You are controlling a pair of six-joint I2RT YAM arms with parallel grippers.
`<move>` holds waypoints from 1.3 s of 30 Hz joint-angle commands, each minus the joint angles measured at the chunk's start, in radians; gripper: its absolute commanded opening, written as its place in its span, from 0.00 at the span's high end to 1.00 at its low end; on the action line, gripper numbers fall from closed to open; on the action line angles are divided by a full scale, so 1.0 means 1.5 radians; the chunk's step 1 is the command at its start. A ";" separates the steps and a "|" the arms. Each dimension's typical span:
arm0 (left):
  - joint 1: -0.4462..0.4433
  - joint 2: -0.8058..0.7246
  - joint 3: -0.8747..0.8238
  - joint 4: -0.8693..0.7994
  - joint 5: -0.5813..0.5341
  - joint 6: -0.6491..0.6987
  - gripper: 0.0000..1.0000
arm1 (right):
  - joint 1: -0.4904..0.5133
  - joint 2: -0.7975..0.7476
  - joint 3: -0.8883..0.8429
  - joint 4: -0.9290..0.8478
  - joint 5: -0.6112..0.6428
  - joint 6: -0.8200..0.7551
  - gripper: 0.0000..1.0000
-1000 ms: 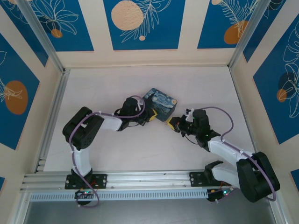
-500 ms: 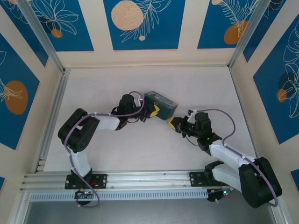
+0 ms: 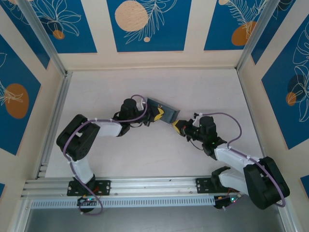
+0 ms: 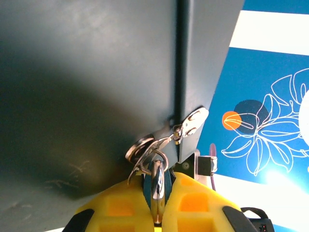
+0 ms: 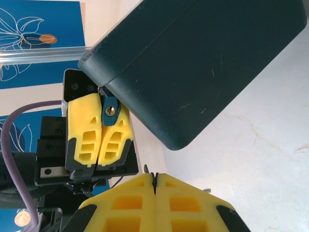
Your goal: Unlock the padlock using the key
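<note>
Left claw (image 4: 154, 186) is clamping the mostly hidden padlock (image 5: 110, 110); right claw (image 5: 154, 183) is pinching the key (image 5: 153, 173), barely showing.

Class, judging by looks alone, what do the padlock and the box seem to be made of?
The padlock: likely polished metal; its silvery curve mirrors light. The box: probably painted tin, a dark matte face with fine scratches and a seam.
</note>
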 commanded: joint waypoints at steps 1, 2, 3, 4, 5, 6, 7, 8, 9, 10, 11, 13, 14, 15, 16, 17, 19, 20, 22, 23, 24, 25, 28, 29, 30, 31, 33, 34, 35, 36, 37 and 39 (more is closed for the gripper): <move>0.001 -0.012 -0.005 0.050 -0.013 -0.008 1.00 | 0.008 0.022 0.031 0.053 0.017 0.014 1.00; 0.000 -0.010 -0.004 0.051 -0.015 -0.010 1.00 | 0.011 0.029 0.034 0.064 0.021 0.016 1.00; -0.001 -0.011 -0.006 0.053 -0.018 -0.012 1.00 | 0.015 0.038 0.037 0.077 0.024 0.018 1.00; -0.002 -0.011 -0.008 0.056 -0.021 -0.013 1.00 | 0.018 0.046 0.042 0.086 0.026 0.020 1.00; -0.003 -0.010 -0.009 0.058 -0.025 -0.014 1.00 | 0.020 0.053 0.045 0.091 0.028 0.022 1.00; -0.005 -0.012 -0.011 0.060 -0.031 -0.017 1.00 | 0.023 0.062 0.050 0.097 0.032 0.024 1.00; -0.007 -0.012 -0.014 0.063 -0.037 -0.019 1.00 | 0.027 0.069 0.051 0.107 0.037 0.026 1.00; -0.008 -0.012 -0.016 0.067 -0.041 -0.022 1.00 | 0.030 0.075 0.052 0.118 0.042 0.029 1.00; -0.010 -0.014 -0.020 0.072 -0.049 -0.026 1.00 | 0.033 0.083 0.055 0.127 0.048 0.033 1.00; -0.011 -0.014 -0.023 0.078 -0.055 -0.031 1.00 | 0.037 0.089 0.055 0.133 0.054 0.035 1.00; -0.012 -0.015 -0.026 0.081 -0.059 -0.034 1.00 | 0.040 0.093 0.056 0.137 0.060 0.038 1.00; -0.013 -0.016 -0.032 0.087 -0.069 -0.040 1.00 | 0.046 0.101 0.056 0.146 0.076 0.045 1.00; -0.014 -0.016 -0.034 0.089 -0.073 -0.041 1.00 | 0.049 0.103 0.055 0.151 0.082 0.047 1.00; -0.014 -0.017 -0.037 0.091 -0.075 -0.044 1.00 | 0.052 0.106 0.055 0.154 0.090 0.050 1.00; -0.015 -0.018 -0.039 0.092 -0.078 -0.045 1.00 | 0.055 0.108 0.055 0.158 0.098 0.052 1.00; -0.015 -0.018 -0.039 0.092 -0.078 -0.046 1.00 | 0.057 0.111 0.055 0.160 0.103 0.055 1.00; -0.016 -0.017 -0.042 0.095 -0.082 -0.050 1.00 | 0.061 0.118 0.055 0.166 0.115 0.061 1.00; -0.017 -0.016 -0.042 0.095 -0.083 -0.051 1.00 | 0.063 0.122 0.056 0.167 0.120 0.063 1.00; -0.017 -0.018 -0.043 0.096 -0.084 -0.054 1.00 | 0.065 0.130 0.057 0.170 0.128 0.069 1.00; -0.017 -0.018 -0.043 0.096 -0.085 -0.054 1.00 | 0.066 0.134 0.058 0.173 0.130 0.072 1.00; -0.017 -0.018 -0.043 0.097 -0.086 -0.055 1.00 | 0.067 0.138 0.058 0.177 0.132 0.076 1.00; -0.018 -0.018 -0.043 0.096 -0.087 -0.056 1.00 | 0.068 0.142 0.058 0.181 0.134 0.079 1.00; -0.019 -0.018 -0.044 0.098 -0.089 -0.057 1.00 | 0.071 0.156 0.061 0.193 0.139 0.089 1.00; -0.019 -0.017 -0.044 0.098 -0.090 -0.057 1.00 | 0.072 0.160 0.062 0.196 0.139 0.089 1.00; -0.019 -0.017 -0.044 0.097 -0.091 -0.058 1.00 | 0.073 0.164 0.065 0.198 0.139 0.091 1.00; -0.020 -0.016 -0.044 0.098 -0.090 -0.057 1.00 | 0.074 0.168 0.068 0.201 0.139 0.092 1.00; -0.020 -0.016 -0.044 0.099 -0.090 -0.058 1.00 | 0.076 0.175 0.073 0.204 0.139 0.093 1.00; -0.021 -0.016 -0.044 0.098 -0.090 -0.058 1.00 | 0.077 0.178 0.076 0.206 0.139 0.094 1.00; -0.021 -0.016 -0.044 0.099 -0.091 -0.057 1.00 | 0.077 0.181 0.078 0.207 0.139 0.094 1.00; -0.022 -0.016 -0.044 0.100 -0.091 -0.057 1.00 | 0.077 0.184 0.081 0.207 0.139 0.094 1.00; -0.021 -0.015 -0.044 0.100 -0.090 -0.057 1.00 | 0.079 0.186 0.083 0.208 0.138 0.094 1.00; -0.023 -0.014 -0.045 0.100 -0.091 -0.057 1.00 | 0.079 0.189 0.088 0.208 0.137 0.094 1.00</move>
